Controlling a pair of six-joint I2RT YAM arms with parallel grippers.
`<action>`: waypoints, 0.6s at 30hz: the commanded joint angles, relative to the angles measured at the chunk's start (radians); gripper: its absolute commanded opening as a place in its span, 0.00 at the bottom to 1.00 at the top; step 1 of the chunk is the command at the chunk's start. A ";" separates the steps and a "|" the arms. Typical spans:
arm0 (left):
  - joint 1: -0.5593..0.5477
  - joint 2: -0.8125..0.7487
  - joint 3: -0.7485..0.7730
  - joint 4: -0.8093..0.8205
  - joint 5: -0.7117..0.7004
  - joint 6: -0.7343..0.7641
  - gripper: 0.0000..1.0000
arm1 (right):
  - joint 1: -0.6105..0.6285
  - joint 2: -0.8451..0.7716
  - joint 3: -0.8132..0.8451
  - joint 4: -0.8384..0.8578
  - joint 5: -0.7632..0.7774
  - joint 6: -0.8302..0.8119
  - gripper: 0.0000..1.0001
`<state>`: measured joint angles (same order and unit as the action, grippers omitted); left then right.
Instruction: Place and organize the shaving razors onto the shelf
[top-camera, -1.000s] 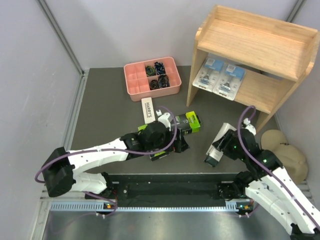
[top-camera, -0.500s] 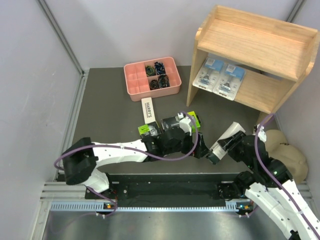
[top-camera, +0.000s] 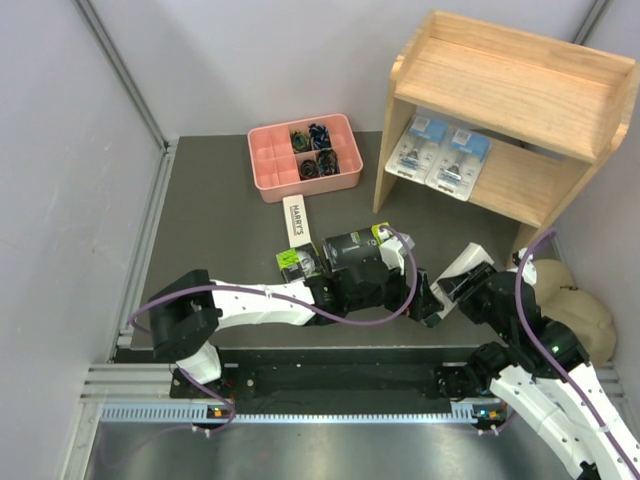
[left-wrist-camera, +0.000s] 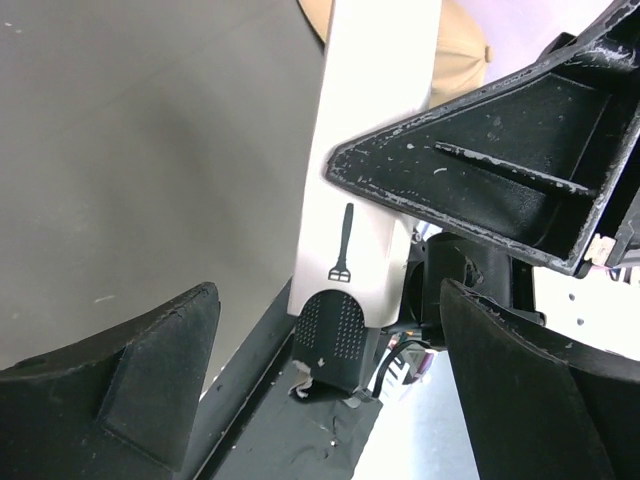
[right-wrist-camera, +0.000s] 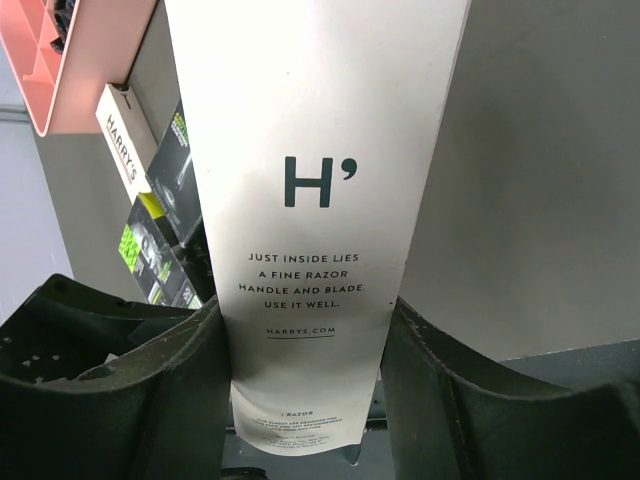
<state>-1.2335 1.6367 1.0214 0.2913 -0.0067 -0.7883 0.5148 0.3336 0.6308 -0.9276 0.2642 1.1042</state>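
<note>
Right gripper (right-wrist-camera: 305, 370) clamps the white box (right-wrist-camera: 315, 130); left gripper (left-wrist-camera: 330, 345), wide, apparently beside it.

This is a robotics lab test cell. Plain pale panels (top-camera: 60, 150) wall in a dark tabletop (top-camera: 210, 240), and an aluminium rail (top-camera: 300, 412) runs along its near edge.

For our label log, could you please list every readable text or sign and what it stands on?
"H'": slim white box in the right pincer.
"JUST INSIDE LIES A FINE RAZOR HANDLE AND BLADE. USE IT WELL.": same box.
"HARRYS.COM": same box.
Razor pictogram: same box.
"HARRY'S": white box on the table.
Too small to read: black-and-lime boxes, blister packs.
</note>
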 joint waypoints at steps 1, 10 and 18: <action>-0.007 0.020 0.040 0.081 0.043 -0.011 0.93 | -0.004 -0.011 0.046 0.039 0.003 0.005 0.24; -0.008 0.052 0.060 0.109 0.109 -0.011 0.82 | -0.004 -0.016 0.069 0.030 0.021 0.002 0.24; -0.009 0.063 0.042 0.138 0.140 -0.022 0.63 | -0.004 -0.021 0.072 0.035 0.017 0.002 0.24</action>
<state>-1.2373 1.7084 1.0466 0.3458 0.1078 -0.8089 0.5148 0.3271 0.6510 -0.9279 0.2680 1.1038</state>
